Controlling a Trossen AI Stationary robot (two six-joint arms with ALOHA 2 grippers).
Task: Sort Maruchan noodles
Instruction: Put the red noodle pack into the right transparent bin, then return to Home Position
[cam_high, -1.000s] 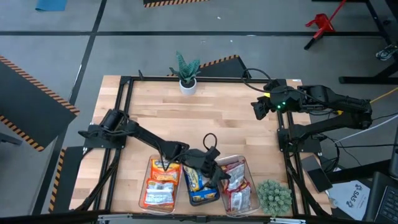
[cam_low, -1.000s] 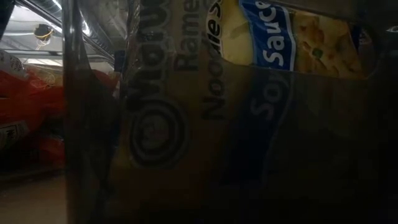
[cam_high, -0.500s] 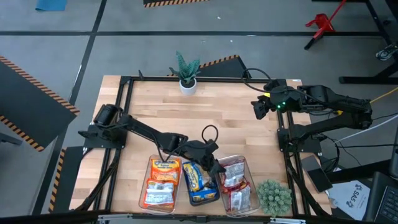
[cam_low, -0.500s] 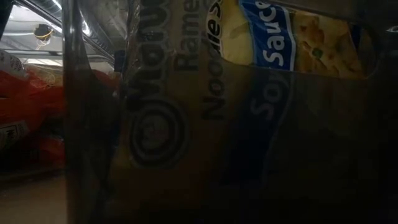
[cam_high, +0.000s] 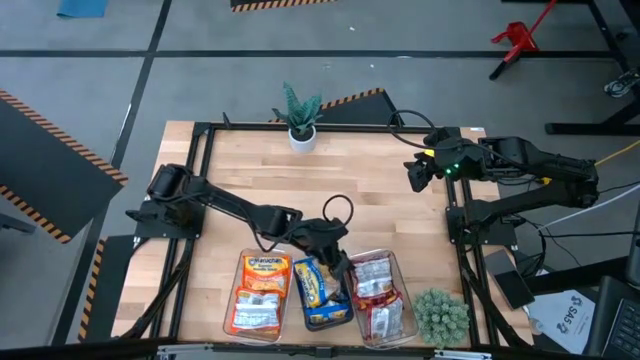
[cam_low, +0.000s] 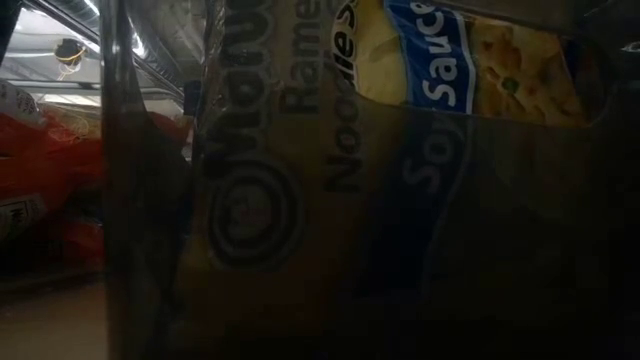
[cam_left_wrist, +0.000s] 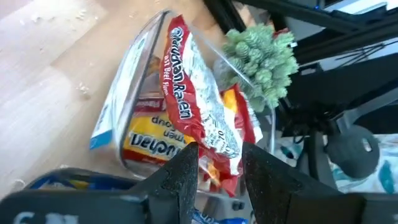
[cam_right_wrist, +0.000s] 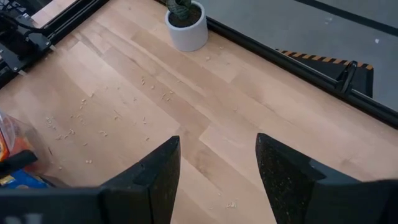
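Three bins stand side by side at the table's near edge. The left bin holds orange Maruchan packets (cam_high: 258, 290), the middle one blue-and-yellow packets (cam_high: 318, 290), the right one red-and-silver packets (cam_high: 378, 295). My left gripper (cam_high: 343, 262) (cam_left_wrist: 219, 155) is open and hovers at the far left corner of the right bin. Its fingers stand either side of the near end of the top red-and-silver packet (cam_left_wrist: 196, 106), which lies slanted on the pile and the bin's rim. My right gripper (cam_high: 413, 178) (cam_right_wrist: 217, 149) waits open over the table's far right part.
A small potted plant (cam_high: 300, 120) (cam_right_wrist: 185, 22) stands at the far edge and a round green plant (cam_high: 440, 315) (cam_left_wrist: 261, 53) at the near right corner beside the right bin. Bare wood (cam_high: 350, 180) lies between the bins and the far edge. A bin wall fills the low view.
My left gripper has drawn back from over the bins toward the table's far edge and a little left, and the arm's elbow has swung toward the left. The packets in the bins have stayed where they were.
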